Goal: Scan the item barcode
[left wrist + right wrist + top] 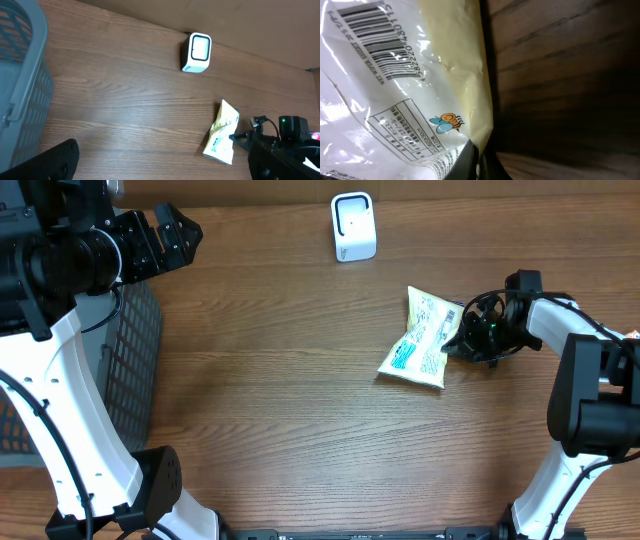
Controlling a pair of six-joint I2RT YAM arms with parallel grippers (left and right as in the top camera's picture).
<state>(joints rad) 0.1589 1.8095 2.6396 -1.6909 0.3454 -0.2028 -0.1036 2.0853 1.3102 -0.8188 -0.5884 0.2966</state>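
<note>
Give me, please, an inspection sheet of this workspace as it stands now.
Surface: wooden table, brown wood grain.
Job's things: snack packet lying right of centre, its barcode showing to the right wrist camera; white scanner upright near the far edge.
Clutter: grey basket at the left edge.
Grippers: left tool open, above the basket's far corner; right tool shut on the packet's right edge.
Cables: black cables run along the left arm.
Surroundings: plain brown panel beyond the table's far edge.
</note>
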